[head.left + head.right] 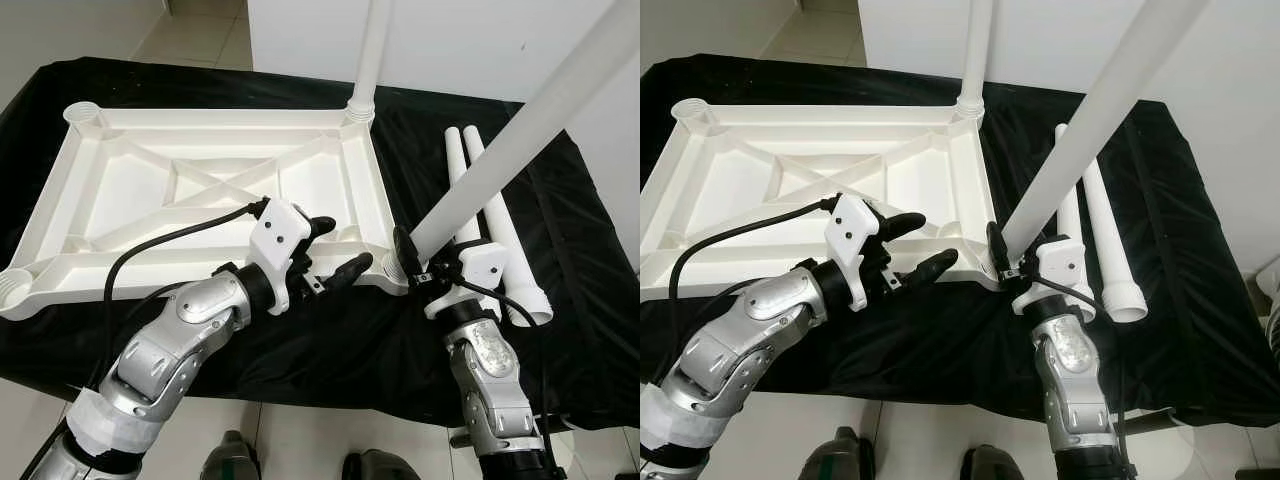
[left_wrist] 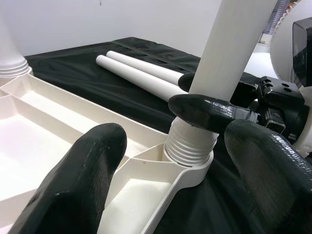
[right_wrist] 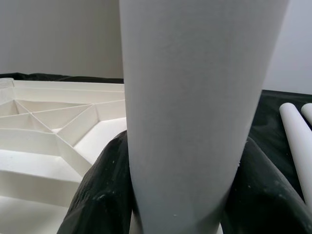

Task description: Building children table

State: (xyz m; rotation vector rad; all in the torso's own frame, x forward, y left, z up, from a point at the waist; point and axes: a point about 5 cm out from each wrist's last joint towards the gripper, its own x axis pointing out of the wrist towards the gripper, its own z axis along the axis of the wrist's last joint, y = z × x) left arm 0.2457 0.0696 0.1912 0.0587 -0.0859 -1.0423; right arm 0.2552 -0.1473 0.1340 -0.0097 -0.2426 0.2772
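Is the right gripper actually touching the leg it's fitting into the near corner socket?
Touching. In the right wrist view both black fingers press against the sides of the white leg, with no gap; the right gripper grips it low, just above the tabletop's corner socket.

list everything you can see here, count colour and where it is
table top: 1, white, upside down on the black cloth, ribbed underside up
fitted leg: 1, white, standing upright in the far right corner socket
held leg: 1, white, tilted, threaded end at the near right corner socket
loose legs: 2, white, lying side by side on the cloth, to the right of the table top
cloth: 1, black, covering the work surface
floor: pale tiles, beyond the far left corner
right gripper: 1, black fingers, shut on the held leg near its threaded end
left gripper: 1, black fingers, open, at the table top's near edge beside that socket
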